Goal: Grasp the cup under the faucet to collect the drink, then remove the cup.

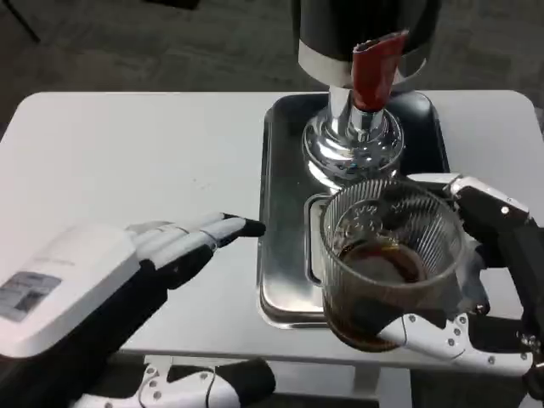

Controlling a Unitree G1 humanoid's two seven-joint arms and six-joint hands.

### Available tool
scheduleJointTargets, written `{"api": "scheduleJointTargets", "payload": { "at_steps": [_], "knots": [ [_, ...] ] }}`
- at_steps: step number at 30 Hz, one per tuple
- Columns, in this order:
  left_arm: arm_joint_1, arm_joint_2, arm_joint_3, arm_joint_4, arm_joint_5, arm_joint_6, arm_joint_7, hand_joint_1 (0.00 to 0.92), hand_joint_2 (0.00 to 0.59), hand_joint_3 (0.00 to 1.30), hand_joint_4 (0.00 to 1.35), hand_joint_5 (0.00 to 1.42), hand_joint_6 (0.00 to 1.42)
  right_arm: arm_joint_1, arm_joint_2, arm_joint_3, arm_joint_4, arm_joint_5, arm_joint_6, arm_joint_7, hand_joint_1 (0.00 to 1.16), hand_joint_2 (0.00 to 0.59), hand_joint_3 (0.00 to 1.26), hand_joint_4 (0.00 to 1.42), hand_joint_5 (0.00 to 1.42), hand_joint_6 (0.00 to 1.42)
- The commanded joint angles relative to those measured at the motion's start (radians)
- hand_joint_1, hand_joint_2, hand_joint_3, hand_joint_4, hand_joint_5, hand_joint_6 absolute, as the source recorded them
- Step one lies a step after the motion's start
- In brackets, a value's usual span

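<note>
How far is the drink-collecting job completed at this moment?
Done: the ribbed clear glass cup already holds dark drink. In hand: the right hand grips it above the steel tray, in front of the red-handled faucet. Left: carrying it away. The left hand waits open.

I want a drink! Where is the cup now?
In the head view, the cup sits low on the right, held by the right hand, above the tray's front edge, just before the faucet.

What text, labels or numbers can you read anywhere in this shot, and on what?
Nothing legible.
Sticker on the back of the left hand: grey print, too blurred to read.
Red tap handle on the dispenser: no marking visible.
Cup held by the right hand: ribbed glass, no print.
</note>
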State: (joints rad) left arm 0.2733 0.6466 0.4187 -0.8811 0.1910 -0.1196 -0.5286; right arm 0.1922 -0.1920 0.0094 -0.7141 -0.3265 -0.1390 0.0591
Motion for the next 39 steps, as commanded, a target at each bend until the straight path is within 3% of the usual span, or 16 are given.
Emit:
{"api": "scheduleJointTargets", "payload": {
  "at_steps": [1, 15, 27, 39],
  "knots": [
    [0.04, -0.014, 0.023, -0.033, -0.007, 0.0, -0.011, 0.0, 0.092, 0.14, 0.05, 0.13, 0.14, 0.011, 0.001, -0.003, -0.047, 0.021, -0.037, 0.006, 0.85, 0.217, 1.08, 1.23, 1.42, 1.42],
    [0.084, -0.033, 0.069, -0.04, -0.024, -0.023, -0.009, 0.0, 0.091, 0.14, 0.04, 0.11, 0.13, 0.031, 0.001, 0.007, -0.066, 0.018, -0.027, 0.02, 0.85, 0.217, 1.08, 1.23, 1.42, 1.42],
    [0.034, -0.021, 0.017, 0.006, 0.012, -0.024, -0.008, 0.0, 0.08, 0.13, 0.03, 0.1, 0.11, 0.018, 0.004, 0.006, -0.056, 0.008, -0.019, 0.018, 0.84, 0.223, 1.08, 1.23, 1.42, 1.42],
    [-0.006, -0.008, 0.002, 0.041, 0.016, -0.018, -0.014, 0.0, 0.083, 0.13, 0.03, 0.1, 0.11, 0.0, 0.002, 0.004, -0.027, 0.005, -0.021, 0.015, 0.84, 0.226, 1.08, 1.23, 1.42, 1.42]
  ]
}}
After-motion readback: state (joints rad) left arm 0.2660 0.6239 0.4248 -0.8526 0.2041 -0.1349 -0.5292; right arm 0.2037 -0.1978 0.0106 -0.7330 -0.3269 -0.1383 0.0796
